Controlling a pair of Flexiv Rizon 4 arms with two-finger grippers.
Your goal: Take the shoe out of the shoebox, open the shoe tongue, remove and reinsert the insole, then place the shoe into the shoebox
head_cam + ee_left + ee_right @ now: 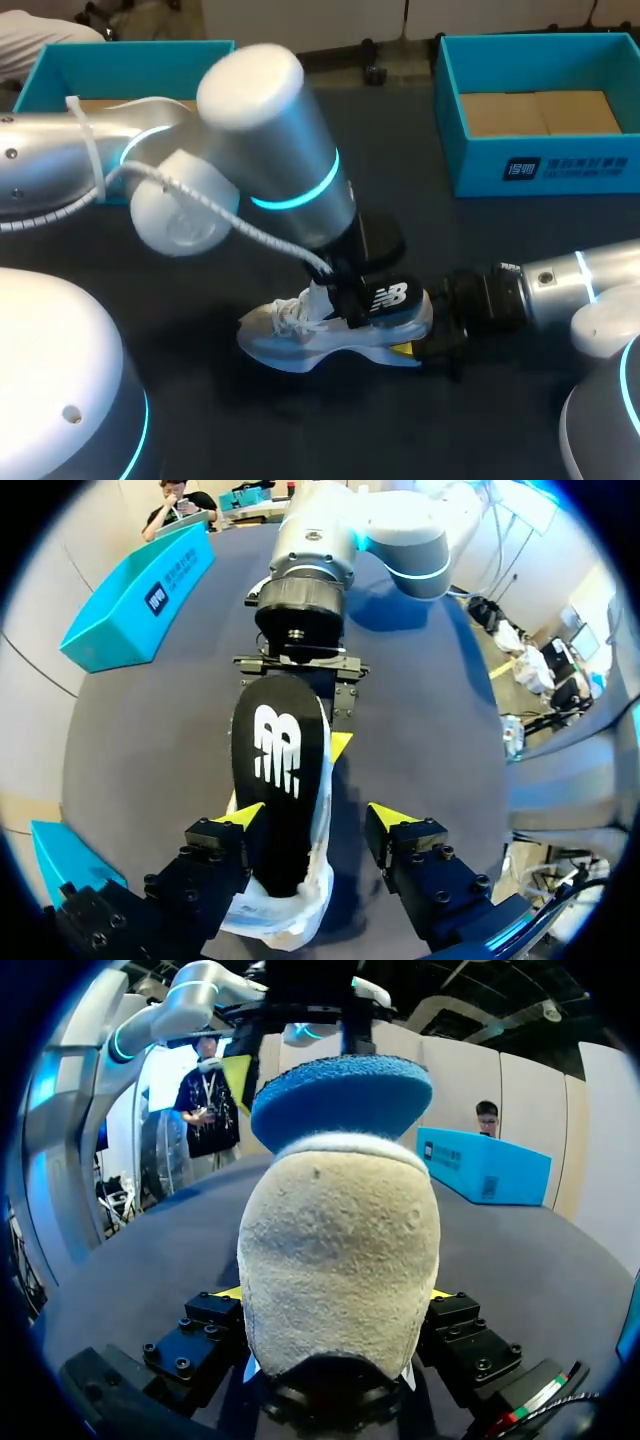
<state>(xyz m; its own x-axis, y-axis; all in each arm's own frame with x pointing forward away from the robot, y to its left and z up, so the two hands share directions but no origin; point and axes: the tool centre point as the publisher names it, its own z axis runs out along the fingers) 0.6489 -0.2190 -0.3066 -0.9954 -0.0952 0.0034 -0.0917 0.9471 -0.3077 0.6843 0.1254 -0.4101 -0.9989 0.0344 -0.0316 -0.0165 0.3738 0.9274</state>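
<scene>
I see the white shoe (pixel 320 335) low in the middle of the frame, toe pointing left. Its black insole (pixel 388 297) sticks up at the heel. The blue shoebox (pixel 560 165) sits open, upper right.

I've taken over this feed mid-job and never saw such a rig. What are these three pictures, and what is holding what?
Two robot arms stand at a dark table. The head view looks down from above; each round view comes from a wrist camera. The right gripper clamps the heel of a grey and white sneaker lying there. The left gripper stands open around a black insole with a white logo, rising out of the sneaker. Behind stand a left teal shoebox and a right teal shoebox.
</scene>
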